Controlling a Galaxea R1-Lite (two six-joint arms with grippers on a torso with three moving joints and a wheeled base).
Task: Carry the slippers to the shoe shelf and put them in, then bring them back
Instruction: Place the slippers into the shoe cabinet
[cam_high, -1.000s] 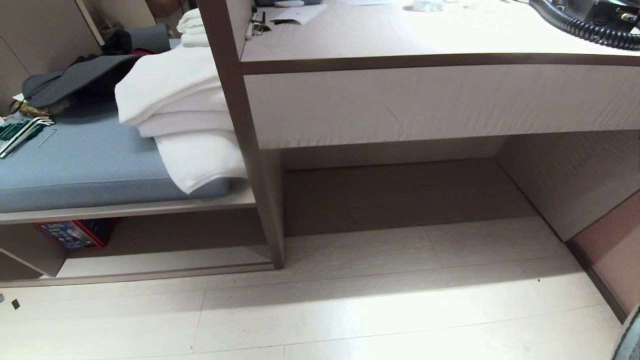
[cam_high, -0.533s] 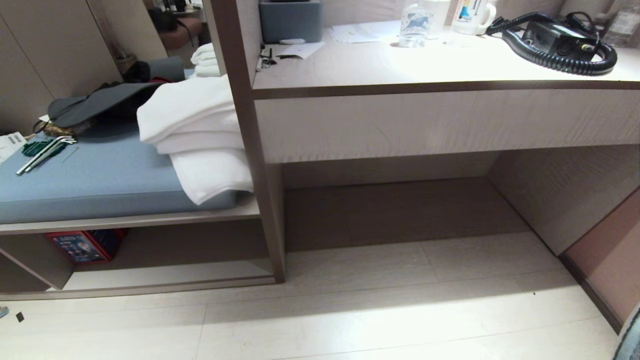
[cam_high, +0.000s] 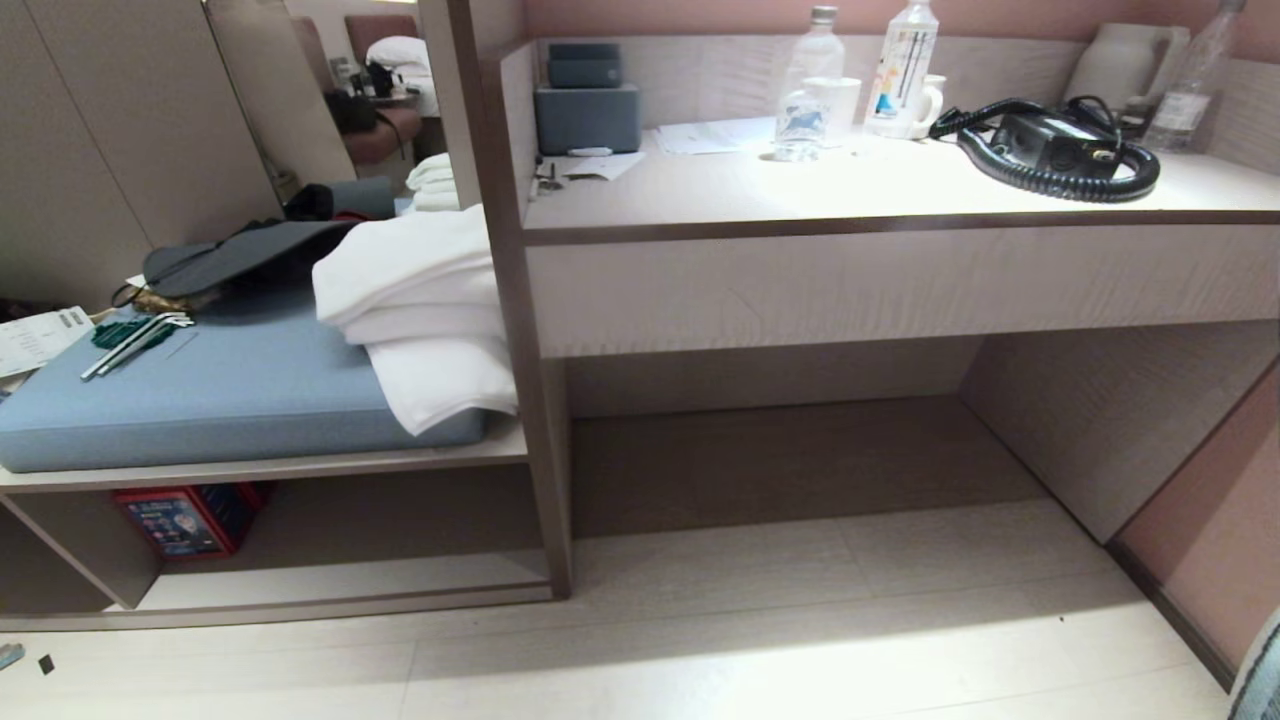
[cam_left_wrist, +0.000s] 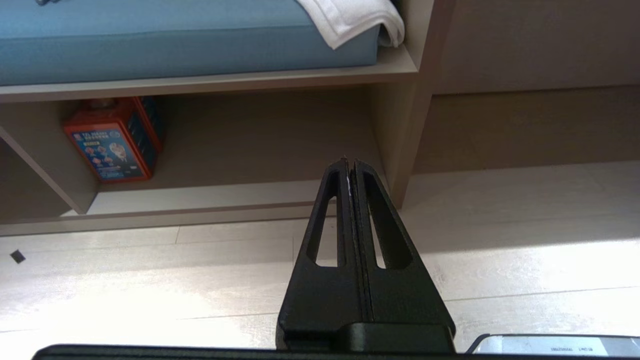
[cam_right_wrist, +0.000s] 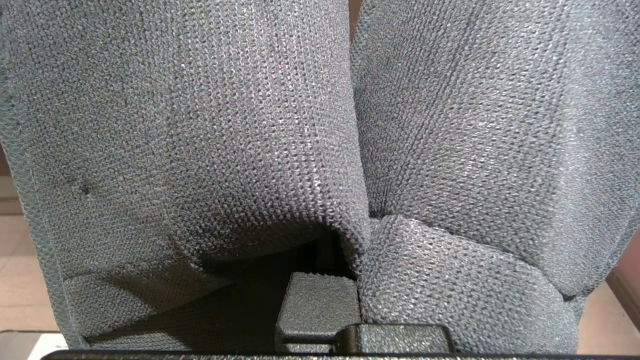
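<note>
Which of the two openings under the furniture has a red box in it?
The shoe shelf under the blue cushion; the red box stands at its left end.

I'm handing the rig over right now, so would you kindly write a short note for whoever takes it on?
Right hand: shut on the pair of dark grey knit slide slippers, which fill the right wrist view; only an edge of them shows at the bottom right corner of the head view.
Left hand: shut, empty, pointing toward the floor in front of the shelf.
The low taupe wood-grain shoe shelf under the blue cushion holds only a red box at its left end.
Done: slippers picked up.
Left: put them into the shelf, then bring them back.
</note>
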